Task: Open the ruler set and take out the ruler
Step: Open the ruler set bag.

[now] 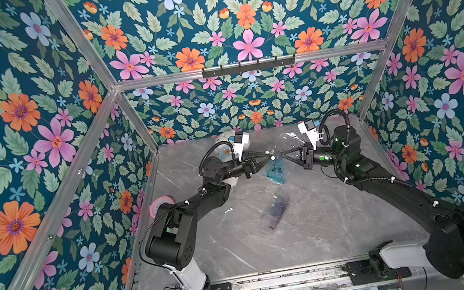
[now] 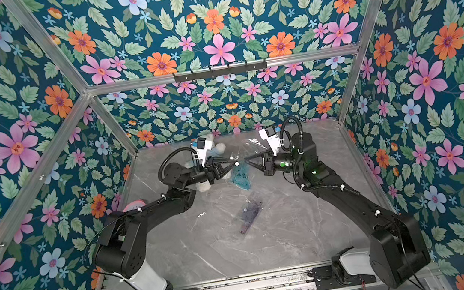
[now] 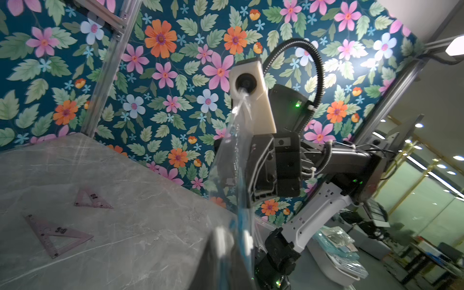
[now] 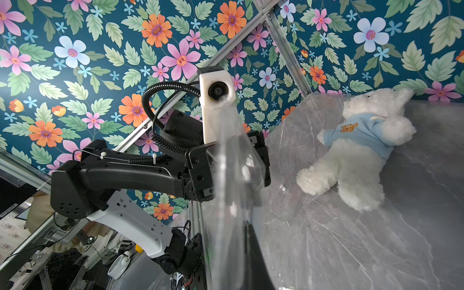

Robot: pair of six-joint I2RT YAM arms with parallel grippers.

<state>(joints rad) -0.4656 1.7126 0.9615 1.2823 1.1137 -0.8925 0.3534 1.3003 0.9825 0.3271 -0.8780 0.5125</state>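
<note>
- Ruler set bag [image 1: 275, 173] (clear plastic w/ a teal part) hung in the air over the far-middle of the table [image 1: 325, 225], stretched btwn the two gripper tips. The teal part dangled just below them in both top views [image 2: 241, 179].
- L gripper [image 1: 270, 158] came in from the left w/ fingers clenched. It seemed to be pinching the bag's edge, but the tips were small in the top views and blurred in the left wrist view, so the contact itself wasn't clear.
- R gripper [image 1: 282, 154] came in from the right, fingers clenched on the bag's clear part. In the left wrist view the plastic [image 3: 238, 155] ran across the front of its jaws.
- The two grippers pointed at each other, tips just beside one another.
- In the right wrist view the bag [image 4: 233, 180] was a clear sheet crossing in front of the L gripper.
- Two purple set squares were out of the bag, on the far part of the table, farther back than the bag. In the left wrist view they lay flat and apart: one [image 3: 94, 204], the other [image 3: 60, 229]. In the top views they were only shiny outlines behind the grippers.
- White plush bear [image 4: 356, 160] in a blue shirt lay at the far left of the table, mostly behind the L arm in the top views.
- Pink clock [image 1: 161, 204] sat at the table's left edge.
</note>
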